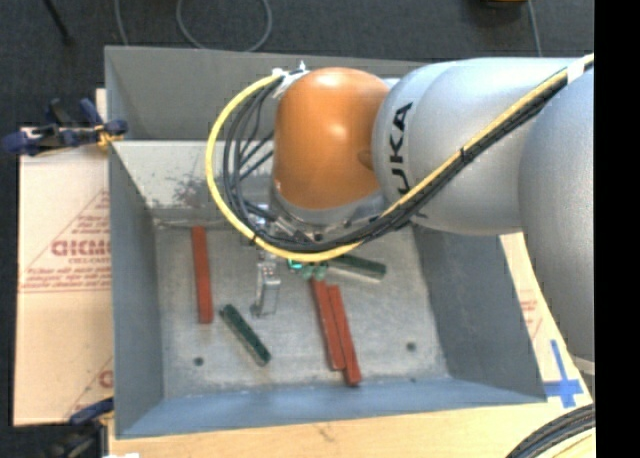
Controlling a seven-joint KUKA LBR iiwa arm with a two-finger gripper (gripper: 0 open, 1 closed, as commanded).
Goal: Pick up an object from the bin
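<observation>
Gripper [267,291]: hangs low in the bin [131,296], over bare floor. You cannot tell from this view whether it is released or clenched, and it touches none of the pieces.

Pieces, placed from the gripper:
- green bar [245,334]: nearest, just below it toward the view's lower edge and slightly to the view's left, lying slantwise and alone.
- red pair [336,334]: near, to the view's right. Two long sticks side by side, apparently touching.
- red stick [203,274]: near, to the view's left, lying alone, lengthwise up the view.
- other green bar [358,268]: to the view's right and a little up, partly under the arm.

Likely target: the green bar, judged only because it lies closest.

Handling (judgement): it looks like a short, stiff, light bar of wood or plastic, not fragile, with smooth faces that may be a bit slippery. It lies flat, so there is little height to grip.

- Take it at mid-length, across its narrow width; a hold near an end would probably let it swing.
- Turn the wrist to match its slant before you go down.
- Avoid the red pair first: there is no gap between the sticks.
</observation>
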